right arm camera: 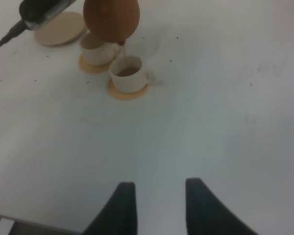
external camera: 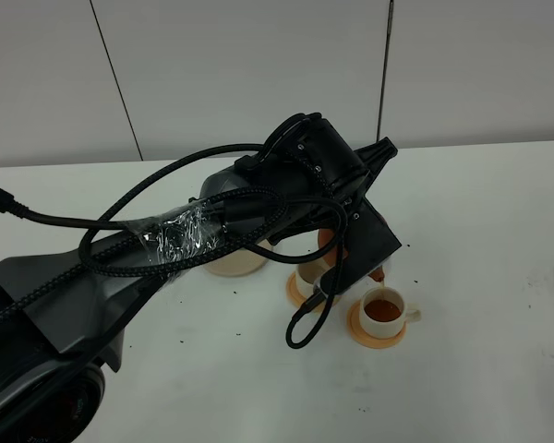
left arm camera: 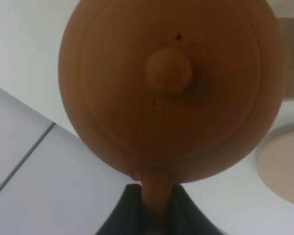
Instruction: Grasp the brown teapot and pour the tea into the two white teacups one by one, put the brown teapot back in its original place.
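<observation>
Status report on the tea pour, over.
Left gripper shut on teapot, tipped over cup with tea in it. Right gripper open, empty. Nothing in the way.

Left arm (external camera: 166, 245) slanted across middle of tabletop (external camera: 499, 231), covering cream saucer (external camera: 235, 265) and most of rear teacup (external camera: 310, 275) from above. Brown teapot (right arm camera: 111, 19) hung tilted just over front teacup (external camera: 383, 311); top access there shut. Black cable loop (external camera: 307, 325) drooped low just beside orange coasters (external camera: 377, 337), blocking left side. Coasters nearly touched; gap between cups too tight for pincer. Free room: wide bare tabletop right of and before front teacup. Right pincer (right arm camera: 160, 183), jaws apart, hovered there, well apart from cups.
</observation>
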`<state>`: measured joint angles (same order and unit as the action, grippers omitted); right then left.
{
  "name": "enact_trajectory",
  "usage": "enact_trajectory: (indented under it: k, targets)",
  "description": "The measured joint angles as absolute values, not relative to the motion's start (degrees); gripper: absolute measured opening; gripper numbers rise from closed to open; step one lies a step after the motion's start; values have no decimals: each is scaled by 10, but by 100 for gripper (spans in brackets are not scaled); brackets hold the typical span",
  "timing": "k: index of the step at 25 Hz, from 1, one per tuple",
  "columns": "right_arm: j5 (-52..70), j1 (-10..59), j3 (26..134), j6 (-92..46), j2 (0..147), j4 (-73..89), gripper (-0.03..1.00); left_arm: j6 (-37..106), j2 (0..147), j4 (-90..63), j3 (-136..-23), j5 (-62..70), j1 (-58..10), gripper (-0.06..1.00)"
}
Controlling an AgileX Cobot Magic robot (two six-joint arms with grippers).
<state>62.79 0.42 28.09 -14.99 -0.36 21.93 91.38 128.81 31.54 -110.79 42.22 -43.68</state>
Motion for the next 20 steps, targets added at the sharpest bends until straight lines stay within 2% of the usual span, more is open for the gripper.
enact_trajectory:
  k: [20]
  targets:
    - [628, 4, 281, -150, -4, 219, 24, 914, 1288, 322, -1108, 418, -441, 17]
